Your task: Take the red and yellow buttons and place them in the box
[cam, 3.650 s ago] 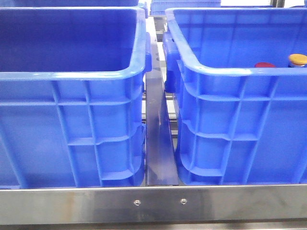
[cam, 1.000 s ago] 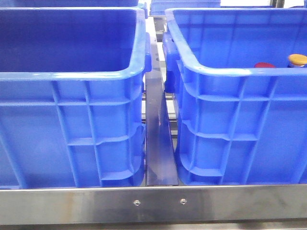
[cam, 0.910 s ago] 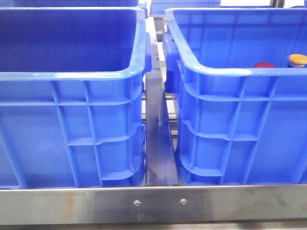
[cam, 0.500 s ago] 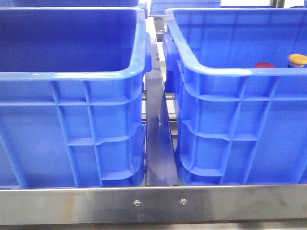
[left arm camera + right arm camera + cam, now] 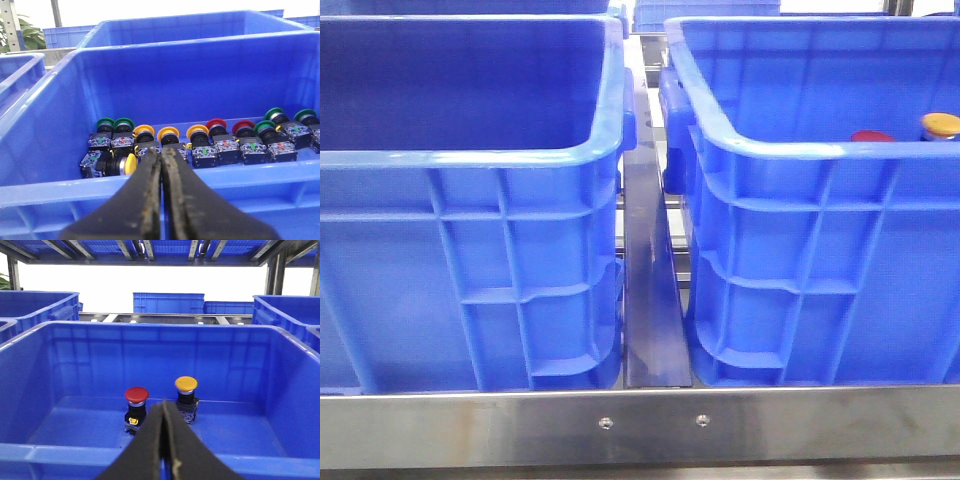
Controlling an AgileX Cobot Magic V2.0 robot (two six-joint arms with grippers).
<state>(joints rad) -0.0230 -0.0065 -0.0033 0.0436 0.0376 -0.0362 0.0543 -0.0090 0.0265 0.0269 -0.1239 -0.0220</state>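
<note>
- Both claws come first: the left gripper (image 5: 161,165) has its two black, scuffed fingers pressed together with nothing between them, and the right gripper (image 5: 163,412) likewise has its dark fingers closed tip to tip, holding nothing. Neither arm appears in the front view.
- Largest in the front view are two deep blue plastic crates with ribbed grid walls and thick rounded rims, standing side by side on a steel frame: the left blue crate (image 5: 470,150) and the right blue crate (image 5: 800,150), the box of the task, with a narrow gap between them.
- Along the front edge runs a brushed stainless-steel rail (image 5: 640,425) with two small screws.
- Between the crates a dark metal bar (image 5: 650,290) runs away from the camera.
- Inside the left crate, the left wrist view shows a row of push-button switches (image 5: 200,145) on black bases, capped green, yellow and red, lying along the floor near the near wall.
- Inside the right crate, the red domed button (image 5: 136,394) and the orange-yellow domed button (image 5: 186,384) stand upright on black bases, close beside each other but apart, on the crate floor just beyond the right claw's tips. From the front, only their caps peek over the near rim.
</note>
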